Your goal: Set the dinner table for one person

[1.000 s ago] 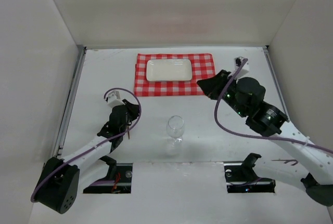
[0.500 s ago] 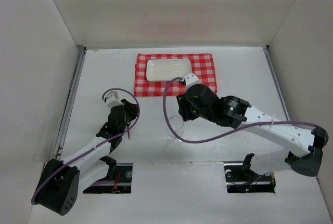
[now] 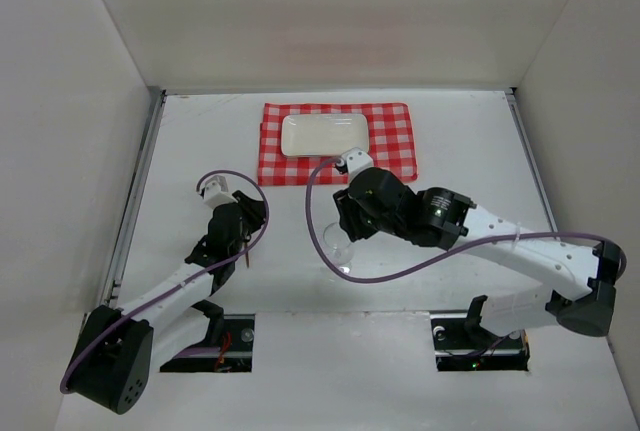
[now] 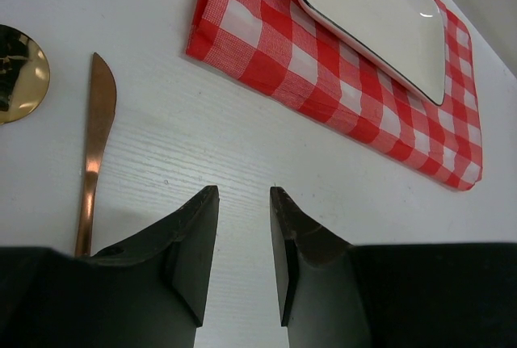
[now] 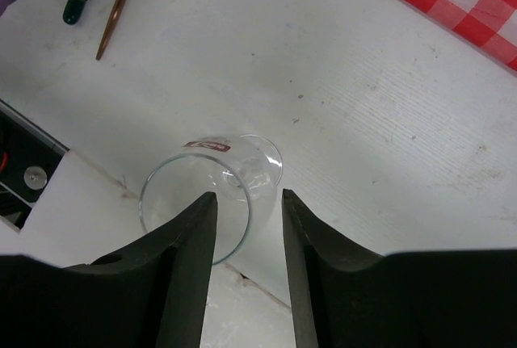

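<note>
So, counted: one dinner table [image 3: 480,141], one red-and-white checked cloth [image 3: 390,141], one white rectangular plate [image 3: 323,134], one clear wine glass [image 5: 234,162], one copper knife [image 4: 93,162], one round gold piece [image 4: 20,73] cut off at the picture edge, and two grippers.

The plate lies on the cloth at the far middle of the table. The glass stands upright on bare table, near of the cloth.

The left gripper [image 4: 242,194] has its jaws a narrow gap apart with nothing between them, only bare table below. The knife lies flat just beside it.

The right gripper [image 5: 249,199] is released, jaws apart, hanging directly over the glass. The rim shows between and behind its fingers, and whether a finger touches it I cannot tell.

The table lies beneath both grippers and spreads left, right and far of them.
</note>
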### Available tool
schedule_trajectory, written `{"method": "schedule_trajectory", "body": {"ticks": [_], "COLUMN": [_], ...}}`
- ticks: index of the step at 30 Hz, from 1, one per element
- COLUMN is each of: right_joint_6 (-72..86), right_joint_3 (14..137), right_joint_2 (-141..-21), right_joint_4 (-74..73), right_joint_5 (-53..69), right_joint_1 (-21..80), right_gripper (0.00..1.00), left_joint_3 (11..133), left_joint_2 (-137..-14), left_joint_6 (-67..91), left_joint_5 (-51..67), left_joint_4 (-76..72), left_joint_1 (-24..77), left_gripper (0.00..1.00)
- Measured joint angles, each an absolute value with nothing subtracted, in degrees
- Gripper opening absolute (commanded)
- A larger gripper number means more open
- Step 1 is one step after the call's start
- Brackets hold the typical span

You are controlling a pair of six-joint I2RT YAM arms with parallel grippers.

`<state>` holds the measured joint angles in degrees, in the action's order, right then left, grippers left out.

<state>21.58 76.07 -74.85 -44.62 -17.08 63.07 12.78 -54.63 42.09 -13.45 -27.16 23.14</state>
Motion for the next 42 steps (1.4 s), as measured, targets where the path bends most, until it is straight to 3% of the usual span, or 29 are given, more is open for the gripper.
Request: {"method": "schedule_trajectory", "body": {"ticks": [15, 24, 30, 42], "right_joint_6": [21.1, 19.7, 19.1, 16.1], "right_joint_3": [75.2, 74.0, 74.0, 79.1], "right_joint_2": [-77.4, -78.4, -77.2, -74.1], "right_joint_4": [-44.4, -44.5, -45.4, -39.9], "right_joint_5": [-15.6, -16.3, -17.9, -21.2], "right_joint_1": [63.0, 62.7, 62.2, 41.7], "right_gripper": [0.33, 0.08, 0.04, 0.03], "left_joint_3": [12.8, 12.8, 12.8, 12.8], "left_joint_2": [-54.6, -54.6, -54.7, -55.4], "left_joint_6": [42.1, 42.2, 42.3, 42.5], "left_joint_5": [-13.4, -13.5, -13.4, -13.5], "left_joint_4": [-27.2, -27.2, -27.2, -27.2], "left_joint_1": [23.1, 23.1, 23.1, 23.1], "left_gripper": [0.3, 0.3, 0.3, 0.31]}}
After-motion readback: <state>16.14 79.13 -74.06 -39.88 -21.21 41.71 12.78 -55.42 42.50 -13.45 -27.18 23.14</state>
